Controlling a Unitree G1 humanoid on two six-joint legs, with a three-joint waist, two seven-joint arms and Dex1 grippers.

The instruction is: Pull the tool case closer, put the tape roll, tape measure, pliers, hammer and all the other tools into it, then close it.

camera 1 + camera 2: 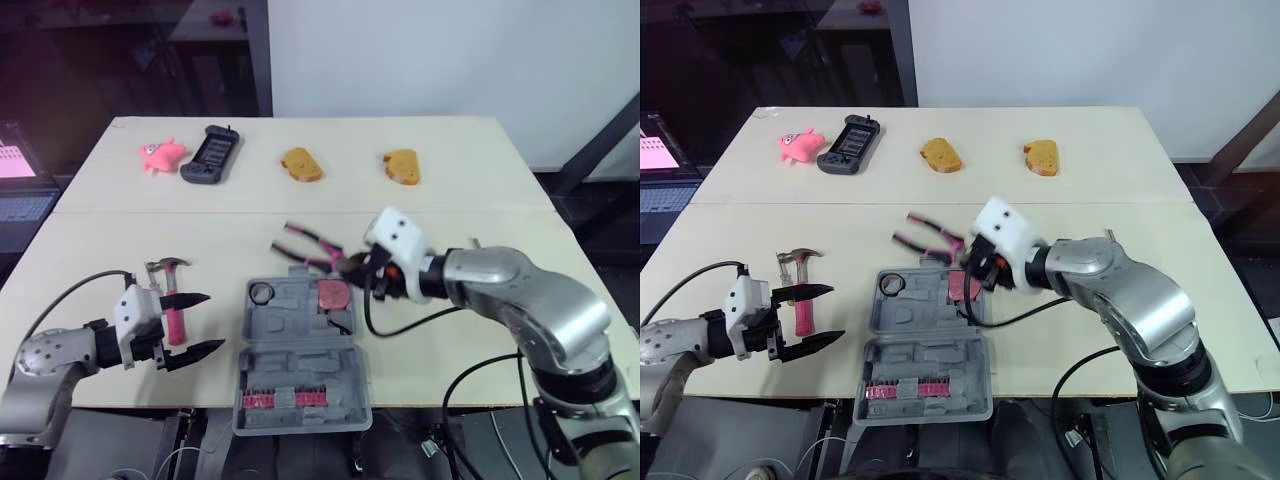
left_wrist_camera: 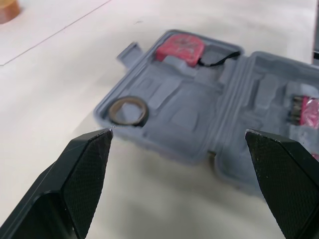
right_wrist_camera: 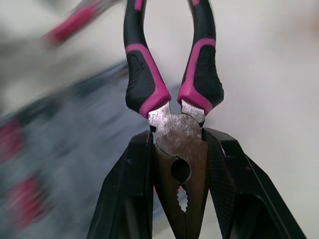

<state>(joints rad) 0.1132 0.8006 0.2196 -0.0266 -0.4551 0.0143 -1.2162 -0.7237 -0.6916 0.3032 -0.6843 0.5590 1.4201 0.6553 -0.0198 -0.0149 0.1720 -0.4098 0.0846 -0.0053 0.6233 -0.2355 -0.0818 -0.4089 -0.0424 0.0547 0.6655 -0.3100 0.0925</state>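
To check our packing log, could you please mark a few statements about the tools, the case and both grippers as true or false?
1. The right gripper has its jaws shut on the metal head of the pink-and-black pliers. True.
2. The brown tape roll sits inside the open grey plastic tool case. True.
3. The pink-handled hammer lies in the case. False: it lies on the beige table, left of the case.
4. The left gripper holds the red tape measure. False: its jaws are open and empty, and the tape measure is in the case.
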